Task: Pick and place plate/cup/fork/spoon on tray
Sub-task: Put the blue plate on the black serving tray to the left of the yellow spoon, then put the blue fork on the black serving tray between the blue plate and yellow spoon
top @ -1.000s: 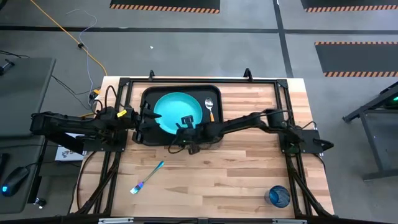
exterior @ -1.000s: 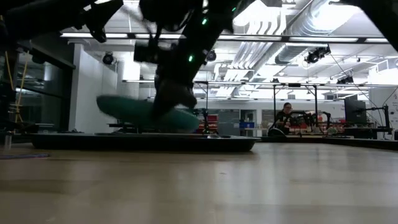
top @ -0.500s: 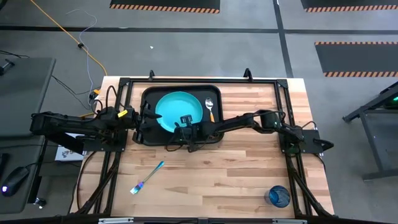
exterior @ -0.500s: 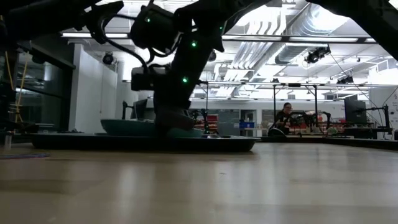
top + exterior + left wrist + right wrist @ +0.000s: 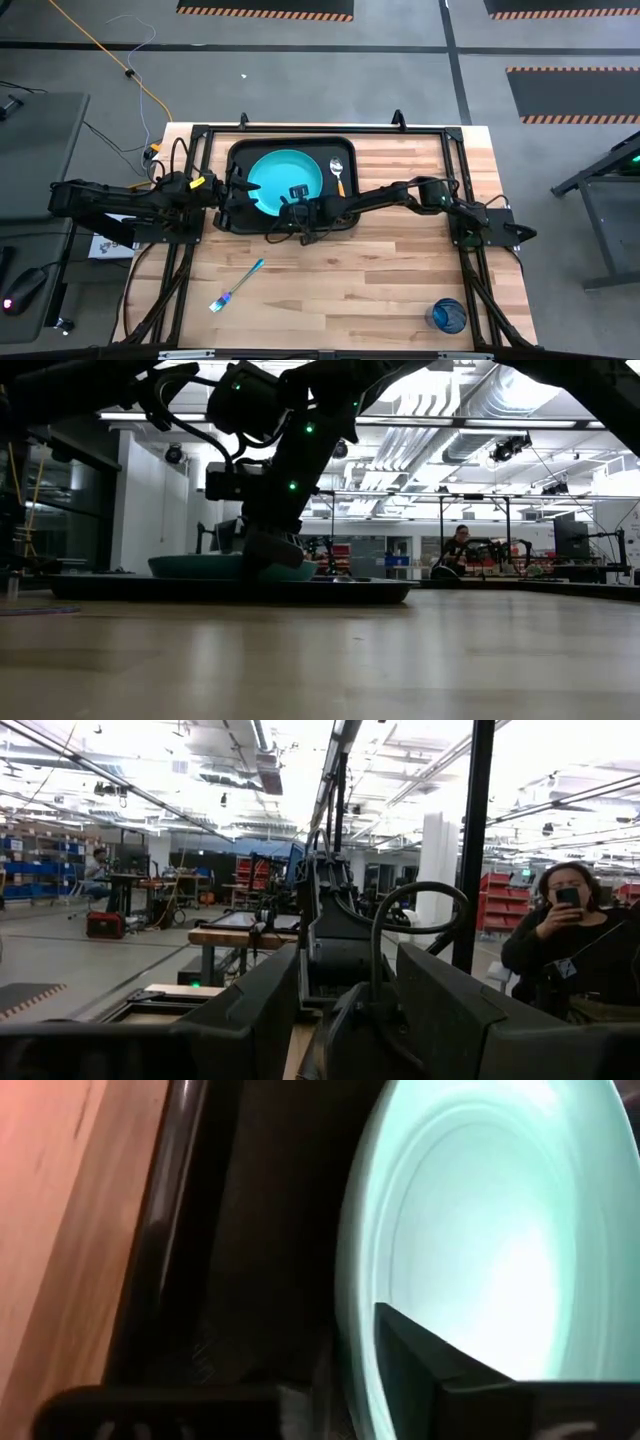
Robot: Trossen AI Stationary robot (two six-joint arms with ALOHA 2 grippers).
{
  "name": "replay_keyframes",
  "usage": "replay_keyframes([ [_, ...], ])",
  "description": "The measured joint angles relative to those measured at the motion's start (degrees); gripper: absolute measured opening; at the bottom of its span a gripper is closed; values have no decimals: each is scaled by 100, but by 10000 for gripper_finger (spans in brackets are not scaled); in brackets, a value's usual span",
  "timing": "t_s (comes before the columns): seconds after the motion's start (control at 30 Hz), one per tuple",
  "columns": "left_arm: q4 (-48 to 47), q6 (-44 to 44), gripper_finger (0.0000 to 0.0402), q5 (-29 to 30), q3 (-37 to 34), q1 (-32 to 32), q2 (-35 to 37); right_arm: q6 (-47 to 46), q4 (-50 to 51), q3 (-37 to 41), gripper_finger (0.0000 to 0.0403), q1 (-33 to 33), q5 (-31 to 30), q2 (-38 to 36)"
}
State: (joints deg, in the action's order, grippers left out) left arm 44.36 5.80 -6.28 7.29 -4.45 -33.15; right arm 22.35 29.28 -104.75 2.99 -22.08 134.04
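Note:
The turquoise plate (image 5: pixel 285 178) lies flat, bottom down, in the black tray (image 5: pixel 238 155) at the table's far left. My right gripper (image 5: pixel 298 198) reaches down at the plate's near edge. In the right wrist view one finger (image 5: pixel 450 1370) stands over the plate's inside (image 5: pixel 480 1230) and the other outside the rim, jaws apart. The orange-handled spoon (image 5: pixel 338 175) lies in the tray to the right of the plate. The teal-handled fork (image 5: pixel 238 284) and the blue cup (image 5: pixel 447 315) rest on the wood. My left gripper (image 5: pixel 228 190) waits open at the tray's left edge. My right gripper straddles the plate's near rim (image 5: pixel 350 1330), one finger inside and one outside, slanting down from the table's near right. I cannot tell whether either finger touches the rim. The plate sits level on the tray floor (image 5: pixel 200 565).
A black metal frame (image 5: pixel 450 150) runs round the tabletop. Bare wood stretches between the tray and the near edge, with the fork at near left and the cup at the near right corner. A person (image 5: pixel 565 950) stands beyond the table.
My right gripper has sunk toward the tray with the plate. The plate, tilted and held above the tray a second ago, has come down and now lies flat in the tray, a little farther to the left.

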Motion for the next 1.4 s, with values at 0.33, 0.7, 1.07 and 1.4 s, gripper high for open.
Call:
replay_keyframes([
  [0.33, -16, -2, 161, 2, 0, 0, 0, -188, 618, 4, 171, -11, 5, -295],
  [0.7, -169, -37, 161, 4, -2, 0, 0, -1360, 1194, 1227, 190, -208, 120, -1882],
  [1.07, -295, -116, 161, 186, -2, -4, 4, -2518, -3520, 5521, 190, -226, 83, -4659],
  [1.4, -348, -116, 161, 199, -2, -4, -23, -2746, -5153, 6533, 190, -221, 220, -5432],
])
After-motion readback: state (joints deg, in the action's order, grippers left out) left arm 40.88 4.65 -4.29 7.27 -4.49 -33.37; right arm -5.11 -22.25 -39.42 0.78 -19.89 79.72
